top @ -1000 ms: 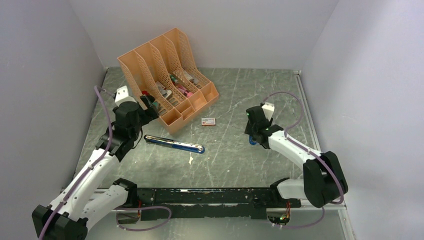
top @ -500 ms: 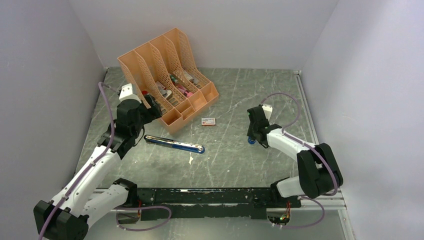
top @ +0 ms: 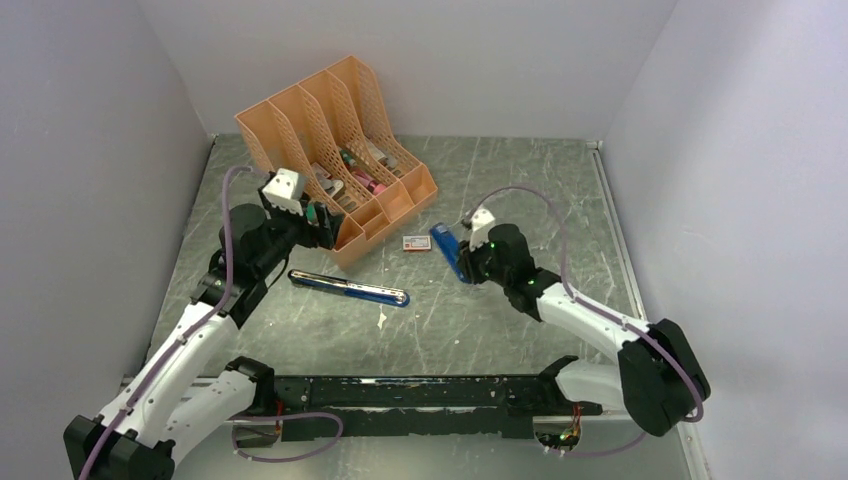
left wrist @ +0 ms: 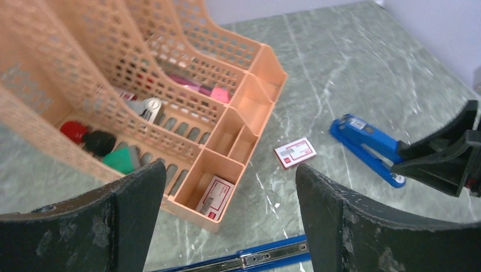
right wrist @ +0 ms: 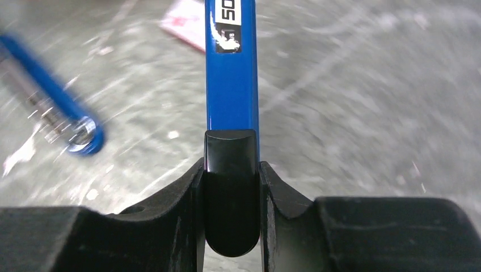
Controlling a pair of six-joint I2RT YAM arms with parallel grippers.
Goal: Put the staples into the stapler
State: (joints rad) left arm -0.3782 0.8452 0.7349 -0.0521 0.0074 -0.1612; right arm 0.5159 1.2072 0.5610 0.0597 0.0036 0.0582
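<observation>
My right gripper (top: 467, 266) (right wrist: 231, 165) is shut on the black rear end of a blue stapler (top: 445, 244) (right wrist: 231, 68) (left wrist: 363, 141). It holds the stapler just above the table, nose toward a small white-and-red box (top: 417, 242) (left wrist: 295, 153) (right wrist: 184, 22). My left gripper (top: 325, 222) (left wrist: 230, 173) hangs open and holds nothing, above the front corner of the peach organiser (top: 300, 130) (left wrist: 249, 93). A second white-and-red box (left wrist: 214, 197) lies in the organiser's front compartment. The staples themselves are out of view.
A long blue-and-silver bar (top: 348, 288) (left wrist: 249, 259) (right wrist: 57, 107) lies flat on the table between the arms. The organiser's slots hold red, green, pink and white oddments (left wrist: 119, 158). Walls close in the table at the back and sides.
My right gripper closed on the stapler, lifted it and swung it left toward the white-and-red box. My left gripper moved right and forward to the organiser's front corner, still open.
</observation>
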